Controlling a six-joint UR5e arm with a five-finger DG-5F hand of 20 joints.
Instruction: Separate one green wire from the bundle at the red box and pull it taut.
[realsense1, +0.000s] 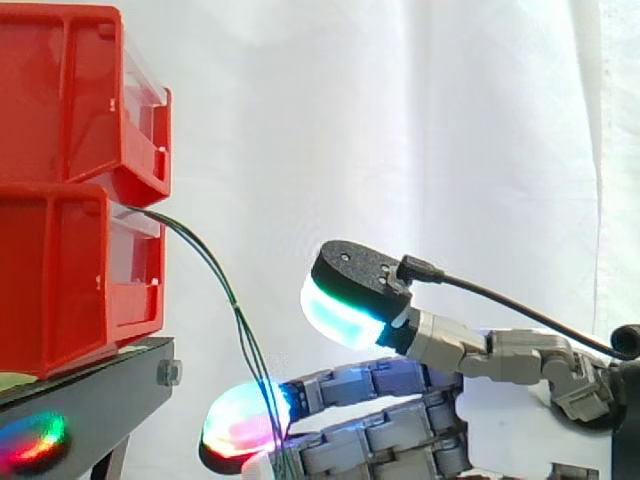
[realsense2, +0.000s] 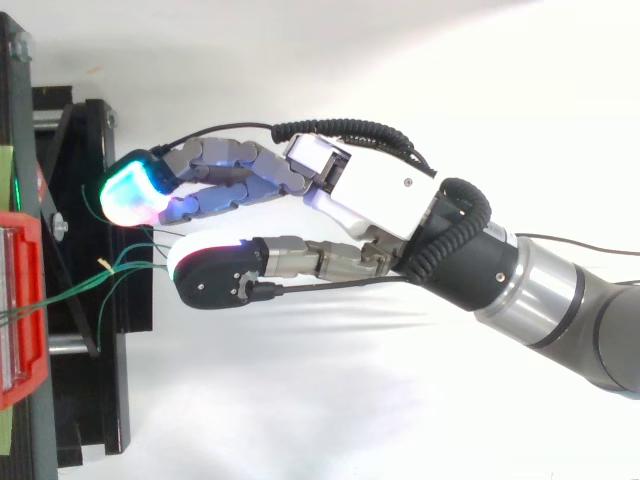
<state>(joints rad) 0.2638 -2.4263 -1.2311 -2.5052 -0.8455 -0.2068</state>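
Several thin green wires (realsense1: 215, 275) leave the lower red bin (realsense1: 60, 280) and sag down to the right as a loose bundle. In the top view the wires (realsense2: 110, 268) fan out from the red bin (realsense2: 20, 310) towards the hand (realsense2: 370, 190). The hand (realsense1: 380, 385) reaches in from the right with straight fingers under the bundle, and its thumb is raised well above them. The wires run down across the glowing fingertips (realsense1: 240, 420). A wide gap separates thumb and fingers, and nothing is pinched.
A second red bin (realsense1: 70, 90) sits on top of the lower one. Both rest on a black stand (realsense1: 100, 390) at the left, whose frame (realsense2: 90, 330) lies just beyond the fingertips. A white curtain is behind.
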